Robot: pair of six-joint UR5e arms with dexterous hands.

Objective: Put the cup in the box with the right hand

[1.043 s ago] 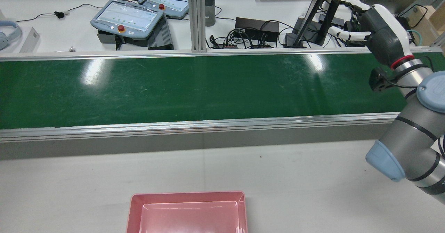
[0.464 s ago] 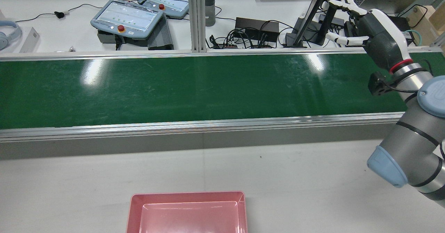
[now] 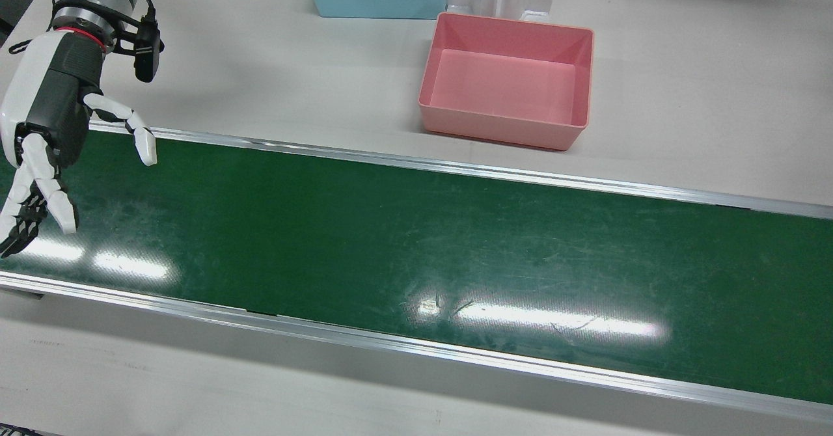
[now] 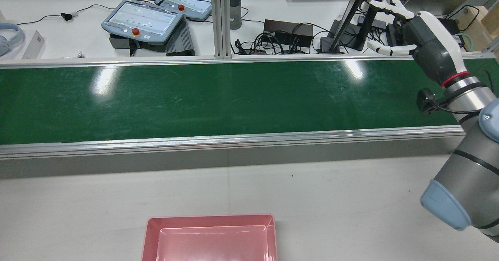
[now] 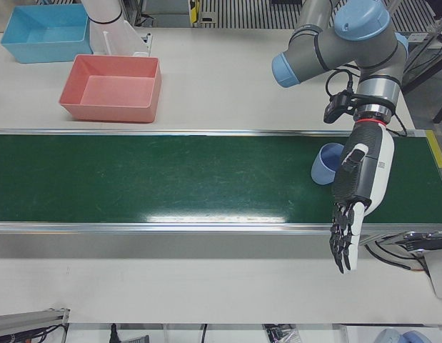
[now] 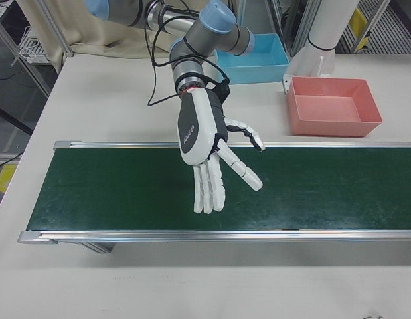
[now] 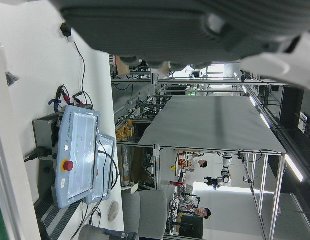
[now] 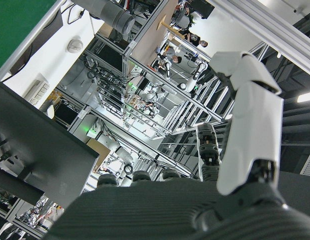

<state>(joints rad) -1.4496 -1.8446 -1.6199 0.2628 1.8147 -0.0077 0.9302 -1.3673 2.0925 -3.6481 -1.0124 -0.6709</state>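
The cup (image 5: 324, 164), pale blue and seemingly upright, stands on the green belt (image 5: 171, 179) near its end, half hidden by my left hand (image 5: 356, 186), which hangs open and empty. My right hand (image 6: 205, 143) hovers spread and empty over the belt's other end, well apart, I judge to catch the cup as it rides along toward the pink box (image 3: 501, 129)
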